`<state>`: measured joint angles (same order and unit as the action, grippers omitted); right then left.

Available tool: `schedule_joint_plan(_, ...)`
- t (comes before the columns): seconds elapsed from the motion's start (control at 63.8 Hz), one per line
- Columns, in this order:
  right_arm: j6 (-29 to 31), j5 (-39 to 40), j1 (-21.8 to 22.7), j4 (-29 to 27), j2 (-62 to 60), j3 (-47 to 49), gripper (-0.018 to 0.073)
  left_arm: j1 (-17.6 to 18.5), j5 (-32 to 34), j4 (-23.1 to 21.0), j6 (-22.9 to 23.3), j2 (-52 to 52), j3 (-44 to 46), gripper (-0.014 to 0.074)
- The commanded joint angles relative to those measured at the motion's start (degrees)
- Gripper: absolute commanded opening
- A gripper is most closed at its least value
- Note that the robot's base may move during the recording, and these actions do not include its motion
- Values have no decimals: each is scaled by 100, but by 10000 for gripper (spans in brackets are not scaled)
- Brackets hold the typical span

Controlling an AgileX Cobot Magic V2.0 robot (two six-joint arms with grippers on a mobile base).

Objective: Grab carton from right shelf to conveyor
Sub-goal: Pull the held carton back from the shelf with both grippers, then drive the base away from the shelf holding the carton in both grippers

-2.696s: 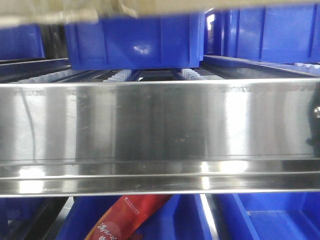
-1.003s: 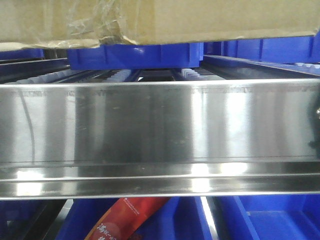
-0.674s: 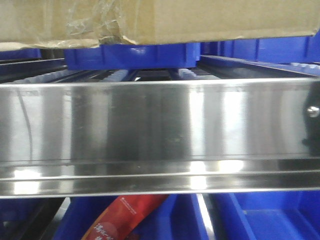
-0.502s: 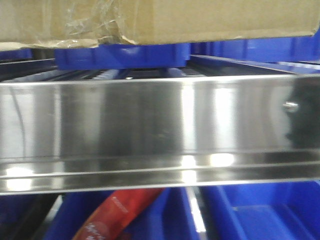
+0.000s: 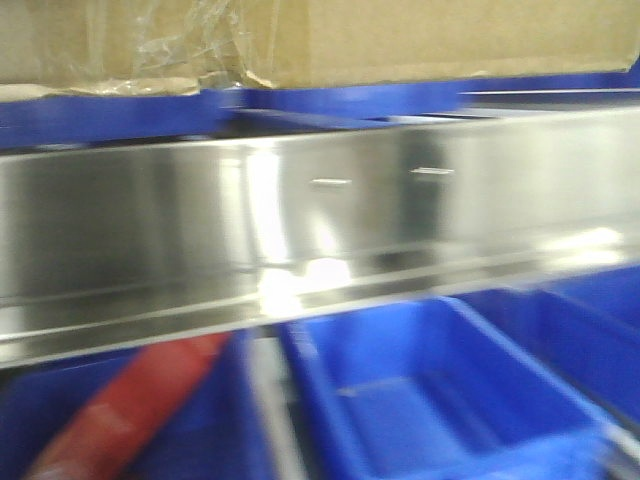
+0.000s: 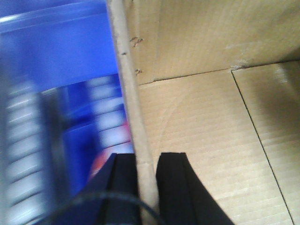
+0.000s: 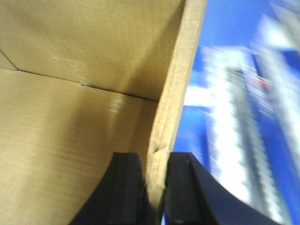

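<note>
Brown carton (image 5: 420, 40) at the top of the front view, above the right shelf (image 5: 130, 220) rail, left claw (image 6: 147, 164) pinched tight on one carton wall, right claw (image 7: 154, 164) likewise on the opposite wall, blue bin (image 5: 420, 390) below the rail, all blurred.

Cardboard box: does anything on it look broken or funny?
Yes. On the carton, the clear tape along its bottom edge is wrinkled and torn. The edge of its wall also looks slightly dented where the right pincer pinches it.
</note>
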<state>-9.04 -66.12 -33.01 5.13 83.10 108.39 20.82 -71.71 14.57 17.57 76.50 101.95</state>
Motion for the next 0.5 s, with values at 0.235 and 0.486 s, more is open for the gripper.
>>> schedule_joint_plan(0.235,96,390,-33,-100,-87,19,-67,77,286,-337,-30,-60,38,-17)
schedule_joint_plan(0.486,96,390,-33,-100,-87,19,-67,77,286,-326,-30,-60,38,-17)
